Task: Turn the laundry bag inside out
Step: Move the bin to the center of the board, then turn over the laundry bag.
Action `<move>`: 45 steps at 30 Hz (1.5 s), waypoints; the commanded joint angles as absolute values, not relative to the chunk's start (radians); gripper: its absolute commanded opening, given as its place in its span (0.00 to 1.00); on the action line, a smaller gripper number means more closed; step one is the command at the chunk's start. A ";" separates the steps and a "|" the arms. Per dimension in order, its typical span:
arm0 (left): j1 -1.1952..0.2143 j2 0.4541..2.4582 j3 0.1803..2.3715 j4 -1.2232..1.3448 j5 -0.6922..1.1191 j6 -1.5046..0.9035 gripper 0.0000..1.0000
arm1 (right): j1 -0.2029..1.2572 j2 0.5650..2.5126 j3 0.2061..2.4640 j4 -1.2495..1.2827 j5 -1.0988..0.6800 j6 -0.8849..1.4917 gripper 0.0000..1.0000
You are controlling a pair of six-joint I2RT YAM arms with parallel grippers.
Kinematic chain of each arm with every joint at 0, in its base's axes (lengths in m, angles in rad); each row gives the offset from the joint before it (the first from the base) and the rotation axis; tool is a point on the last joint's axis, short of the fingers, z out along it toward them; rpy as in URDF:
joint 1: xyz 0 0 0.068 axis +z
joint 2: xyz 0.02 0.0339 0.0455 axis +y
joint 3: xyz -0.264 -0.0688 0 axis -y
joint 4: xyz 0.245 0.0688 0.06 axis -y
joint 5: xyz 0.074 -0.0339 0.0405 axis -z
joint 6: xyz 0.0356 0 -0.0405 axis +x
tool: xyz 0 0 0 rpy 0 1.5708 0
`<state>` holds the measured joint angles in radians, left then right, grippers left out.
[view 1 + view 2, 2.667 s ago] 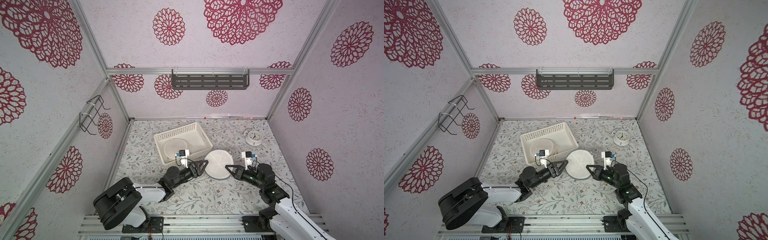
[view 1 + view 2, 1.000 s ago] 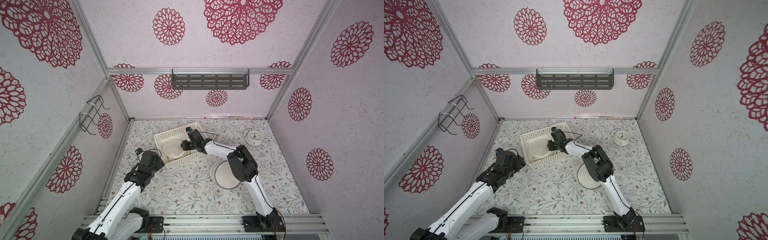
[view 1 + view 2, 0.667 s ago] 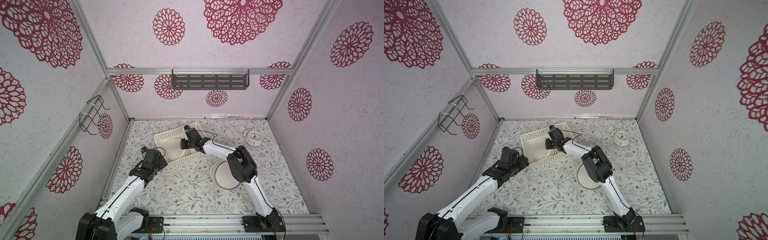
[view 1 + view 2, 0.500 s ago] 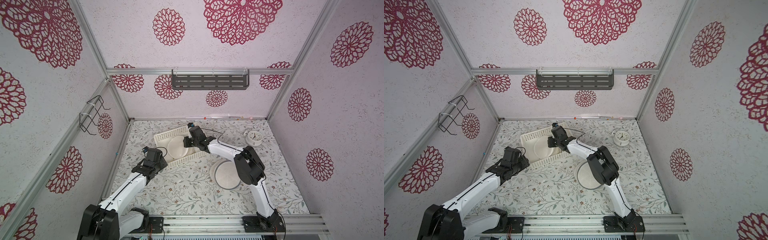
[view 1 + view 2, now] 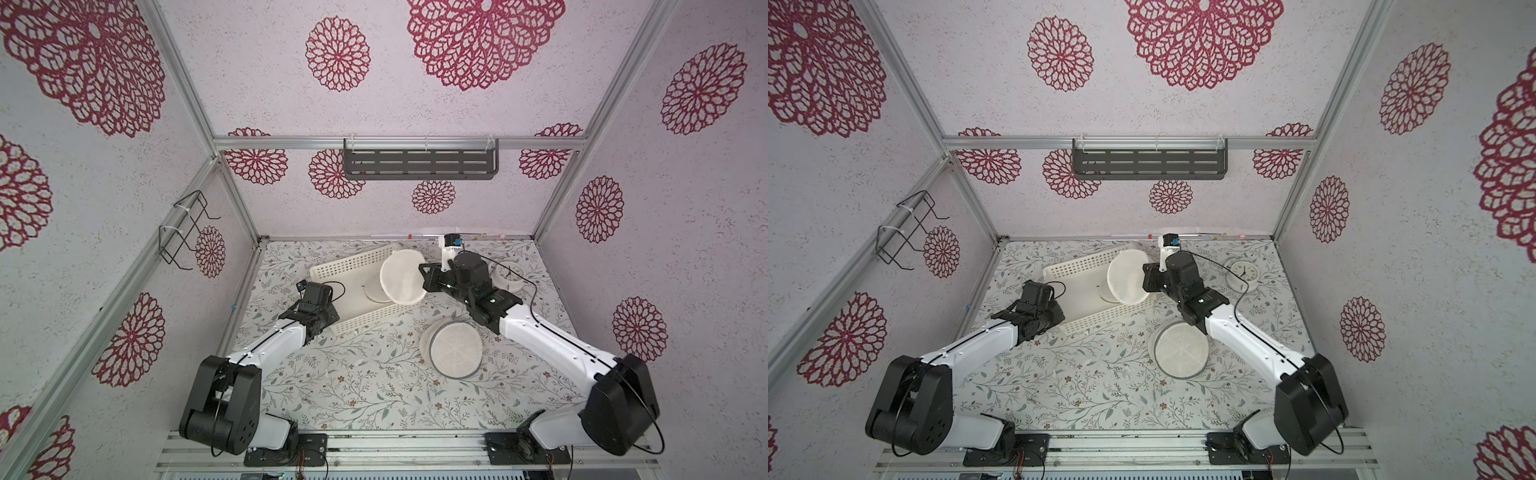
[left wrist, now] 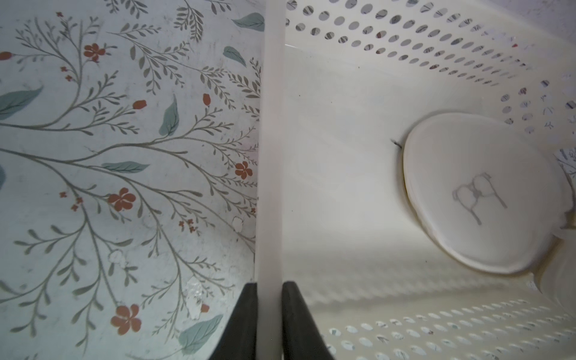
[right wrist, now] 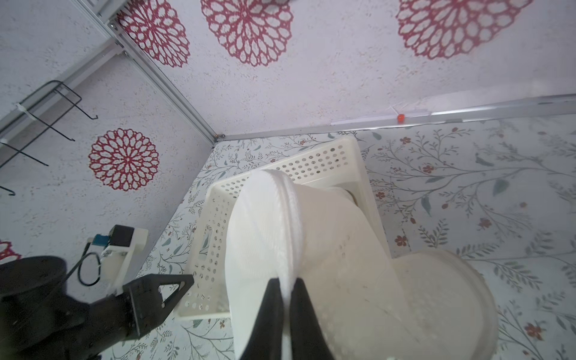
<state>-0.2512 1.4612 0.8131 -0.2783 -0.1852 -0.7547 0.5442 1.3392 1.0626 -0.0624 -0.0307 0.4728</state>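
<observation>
The laundry bag (image 5: 401, 276) (image 5: 1127, 276) is a round white mesh pouch, held up tilted over the white perforated basket (image 5: 353, 262) (image 5: 1084, 262). My right gripper (image 5: 423, 286) (image 5: 1147, 283) is shut on the bag's seamed rim. In the right wrist view the black fingers pinch that rim (image 7: 286, 285) and the bag (image 7: 311, 233) hangs over the basket (image 7: 311, 159). My left gripper (image 5: 333, 323) (image 5: 1059, 316) is shut on the basket's left end rim. The left wrist view shows the rim (image 6: 271, 124) clamped between both fingers (image 6: 269, 285).
A second round mesh bag with a grey rim (image 5: 455, 351) (image 5: 1179, 351) lies on the floral table. A flat white disc with a drawn outline (image 6: 473, 193) lies inside the basket. A small clock (image 5: 509, 274) (image 5: 1241, 272) stands at the back right.
My right gripper shut on the bag inside the basket and lifted it up and to the right. My left gripper moved to the basket's left end rim and closed on it.
</observation>
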 commanded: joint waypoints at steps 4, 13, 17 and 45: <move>-0.224 1.547 0.909 -0.247 -0.245 -0.660 0.15 | 0.503 1.041 0.927 -0.125 -0.012 0.502 0.00; -0.217 1.680 1.055 -0.235 -0.284 -0.587 0.20 | 0.481 0.798 0.889 -0.244 -0.005 0.476 0.00; -0.218 1.684 1.073 -0.227 -0.285 -0.572 0.40 | 0.465 0.810 0.930 -0.218 -0.021 0.464 0.00; -0.572 0.649 0.696 0.180 0.130 0.587 0.97 | 0.650 1.140 1.372 -0.134 -0.084 0.793 0.00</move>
<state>-0.5415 0.6872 0.6807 0.2176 0.0349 0.3763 0.6346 1.1606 1.3930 -0.0967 -0.1310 0.7128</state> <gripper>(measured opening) 0.966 0.080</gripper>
